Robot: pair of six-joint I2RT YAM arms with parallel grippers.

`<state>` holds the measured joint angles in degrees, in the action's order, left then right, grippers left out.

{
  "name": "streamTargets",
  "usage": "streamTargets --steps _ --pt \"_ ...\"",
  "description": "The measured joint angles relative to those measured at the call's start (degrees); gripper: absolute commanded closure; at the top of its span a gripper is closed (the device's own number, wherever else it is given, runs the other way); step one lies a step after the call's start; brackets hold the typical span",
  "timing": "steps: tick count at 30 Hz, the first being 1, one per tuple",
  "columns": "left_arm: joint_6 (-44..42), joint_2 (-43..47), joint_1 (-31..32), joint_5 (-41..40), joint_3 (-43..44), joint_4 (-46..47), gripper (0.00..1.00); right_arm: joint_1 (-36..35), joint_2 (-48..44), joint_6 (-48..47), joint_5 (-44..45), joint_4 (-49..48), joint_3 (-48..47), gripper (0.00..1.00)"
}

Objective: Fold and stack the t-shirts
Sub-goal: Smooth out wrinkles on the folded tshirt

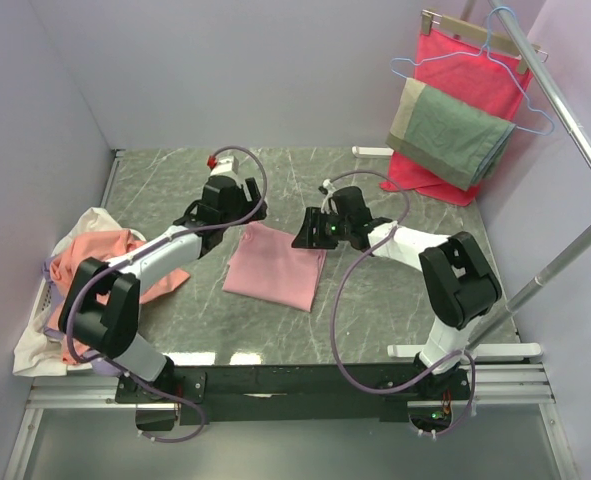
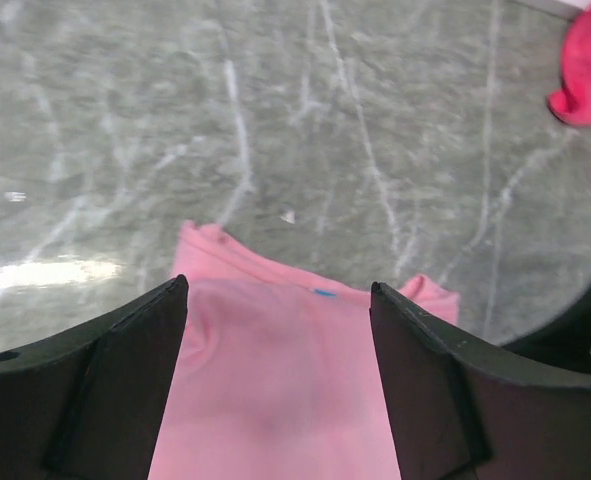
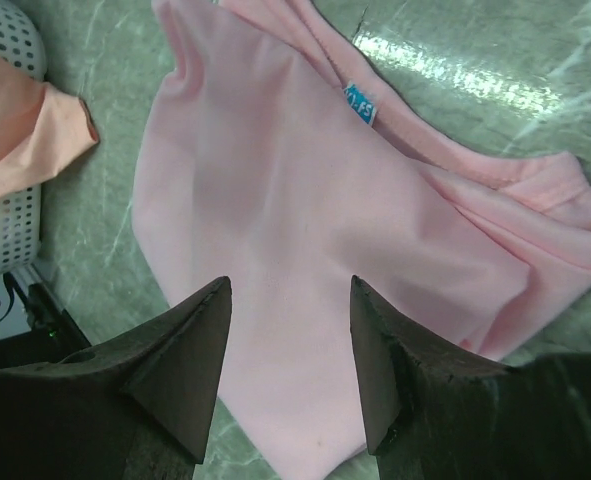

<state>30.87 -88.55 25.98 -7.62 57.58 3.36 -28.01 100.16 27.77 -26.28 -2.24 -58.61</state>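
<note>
A light pink t-shirt (image 1: 275, 268) lies folded flat in the middle of the table, its blue neck label (image 3: 360, 102) showing. My left gripper (image 1: 243, 216) hovers at the shirt's far left corner, open, with pink cloth (image 2: 285, 380) showing between its empty fingers (image 2: 125, 370). At the far right corner my right gripper (image 1: 310, 232) is also open above the shirt (image 3: 305, 200), holding nothing. More t-shirts sit heaped at the left edge: a salmon-orange one (image 1: 105, 262) on top and a white one (image 1: 90, 222) behind it.
The heap rests in and over a white perforated basket (image 3: 5, 40) at the table's left edge. A red cloth (image 1: 455, 75) on a hanger and a grey-green and beige cloth (image 1: 450, 130) hang on a rail (image 1: 565, 110) at the back right.
</note>
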Motion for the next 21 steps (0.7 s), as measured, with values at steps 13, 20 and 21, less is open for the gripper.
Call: streamTargets --steps 13,20,21 --pt "-0.22 -13.07 -0.46 9.20 -3.21 1.86 0.27 -0.13 6.03 1.42 2.43 0.59 0.20 0.42" --pt "-2.67 -14.51 -1.79 5.81 -1.79 2.84 0.26 -0.39 5.92 1.36 5.14 0.92 0.15 0.41" --pt "-2.78 -14.91 -2.03 5.05 -1.49 3.10 0.26 -0.39 5.84 1.33 5.64 0.94 0.15 0.41"
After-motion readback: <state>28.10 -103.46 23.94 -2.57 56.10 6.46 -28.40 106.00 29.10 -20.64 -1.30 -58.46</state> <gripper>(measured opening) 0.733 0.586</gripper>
